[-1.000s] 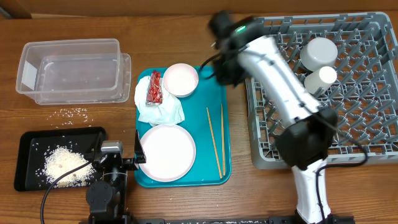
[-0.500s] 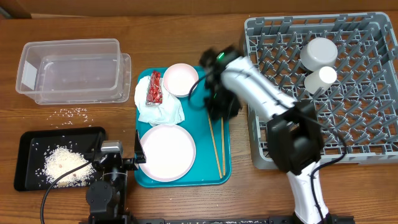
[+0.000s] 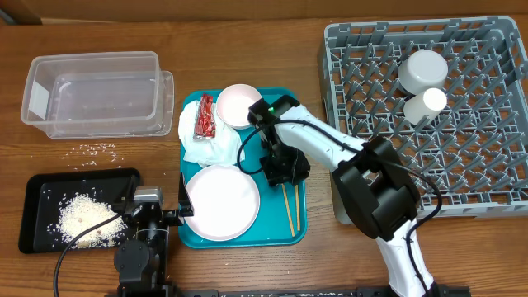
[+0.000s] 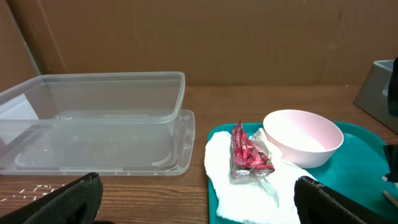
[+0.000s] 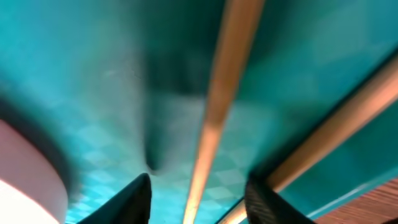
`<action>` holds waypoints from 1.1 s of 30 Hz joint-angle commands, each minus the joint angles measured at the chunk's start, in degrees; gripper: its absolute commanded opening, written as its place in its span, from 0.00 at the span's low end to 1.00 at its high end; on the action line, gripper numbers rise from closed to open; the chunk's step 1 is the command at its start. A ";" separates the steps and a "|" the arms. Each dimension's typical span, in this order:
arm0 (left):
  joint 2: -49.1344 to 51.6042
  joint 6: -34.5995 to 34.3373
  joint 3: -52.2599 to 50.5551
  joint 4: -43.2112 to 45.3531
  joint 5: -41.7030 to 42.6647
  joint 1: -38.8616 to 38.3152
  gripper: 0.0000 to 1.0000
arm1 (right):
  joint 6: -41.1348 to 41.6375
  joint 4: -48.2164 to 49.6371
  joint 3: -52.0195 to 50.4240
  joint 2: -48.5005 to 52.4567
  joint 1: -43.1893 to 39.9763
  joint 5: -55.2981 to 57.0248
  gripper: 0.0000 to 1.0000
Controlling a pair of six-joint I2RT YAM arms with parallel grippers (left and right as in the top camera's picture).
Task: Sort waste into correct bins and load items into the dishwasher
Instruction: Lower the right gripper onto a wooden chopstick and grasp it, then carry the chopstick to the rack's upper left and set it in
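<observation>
Where the table edge is nearest, left gripper [image 4: 199,202] hangs with jaws at full spread, nothing between them.

Further in, on the tray [image 3: 276,235], chopsticks [image 3: 290,206] lie flat, side by side, just right of the large plate [image 3: 221,202]. Right gripper [image 5: 200,193] is down over their far half. Its jaws are roughly half open and astride one stick without closing on it. The second stick runs past the outer side of one finger [image 5: 264,193]; touching or not, cannot tell.

Judgement: the sticks are light, stiff, thin and smooth. They are likely to roll or skate on the slick tray and to pivot if pinched off-centre. Best hold is near mid-length, squarely across the stick, fingertips right down at the tray. Gathering both would need wider jaws.

Beyond, at the right: the rack [image 3: 462,165], their likely destination.
</observation>
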 commanded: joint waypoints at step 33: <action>-0.44 1.09 -0.24 -0.07 -0.13 -0.46 1.00 | 7.76 1.79 3.48 -5.14 -2.34 10.73 0.04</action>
